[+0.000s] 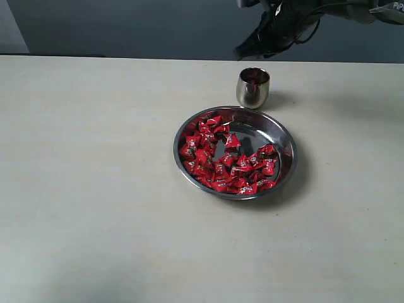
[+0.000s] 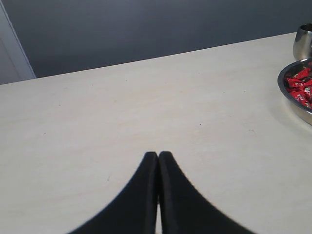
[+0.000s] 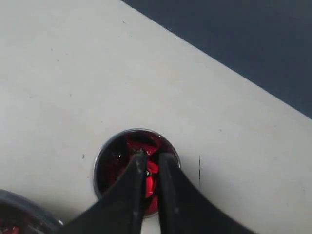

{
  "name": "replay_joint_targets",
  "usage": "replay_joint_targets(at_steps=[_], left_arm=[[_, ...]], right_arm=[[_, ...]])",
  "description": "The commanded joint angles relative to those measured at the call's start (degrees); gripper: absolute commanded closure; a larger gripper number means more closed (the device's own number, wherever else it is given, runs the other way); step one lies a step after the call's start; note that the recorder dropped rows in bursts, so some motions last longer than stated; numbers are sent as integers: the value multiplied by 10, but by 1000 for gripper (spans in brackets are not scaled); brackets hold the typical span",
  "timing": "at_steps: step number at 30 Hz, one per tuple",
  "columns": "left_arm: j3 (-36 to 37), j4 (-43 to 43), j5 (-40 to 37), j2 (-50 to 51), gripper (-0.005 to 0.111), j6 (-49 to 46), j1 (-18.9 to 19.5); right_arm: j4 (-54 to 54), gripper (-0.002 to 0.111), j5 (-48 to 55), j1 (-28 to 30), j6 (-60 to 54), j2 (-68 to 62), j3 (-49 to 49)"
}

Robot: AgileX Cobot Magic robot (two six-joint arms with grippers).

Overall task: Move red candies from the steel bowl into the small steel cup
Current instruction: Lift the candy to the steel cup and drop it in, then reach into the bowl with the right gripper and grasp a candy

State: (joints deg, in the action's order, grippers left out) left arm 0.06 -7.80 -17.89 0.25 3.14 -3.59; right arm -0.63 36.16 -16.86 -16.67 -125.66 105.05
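Observation:
The steel bowl (image 1: 287, 142) sits mid-table, holding many red candies (image 1: 218, 167) along its left and front sides. Just behind it stands the small steel cup (image 1: 254, 91) with red candies inside. My right gripper (image 1: 247, 47) hangs above the cup. In the right wrist view, that gripper (image 3: 153, 157) is over the cup's mouth (image 3: 105, 156), its fingers narrowly apart and holding nothing. My left gripper (image 2: 158, 155) is shut and empty over bare table, far left of the bowl (image 2: 292, 105) and cup (image 2: 303, 41).
The pale table (image 1: 95, 158) spreads wide to the left and front of the bowl. A dark wall runs behind the table's far edge (image 1: 126, 57). The bowl's rim (image 3: 24, 204) shows at the corner of the right wrist view.

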Motion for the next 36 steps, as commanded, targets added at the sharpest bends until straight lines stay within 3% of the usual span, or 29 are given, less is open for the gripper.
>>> replay_joint_targets(at_steps=[1,4,8,36], left_arm=[[-1,0,2,-2,106,3,-6],[-1,0,2,-2,106,3,-6],[-1,0,2,-2,106,3,-6],[-1,0,2,-2,106,3,-6]], right_arm=[[-8,97,76,3,-12,1,-2],[-84,89,184,3,-107,1,-2],[-204,68,281,-1,-204,1,-2],[-216,71,267,-26,-193,-93,-2]])
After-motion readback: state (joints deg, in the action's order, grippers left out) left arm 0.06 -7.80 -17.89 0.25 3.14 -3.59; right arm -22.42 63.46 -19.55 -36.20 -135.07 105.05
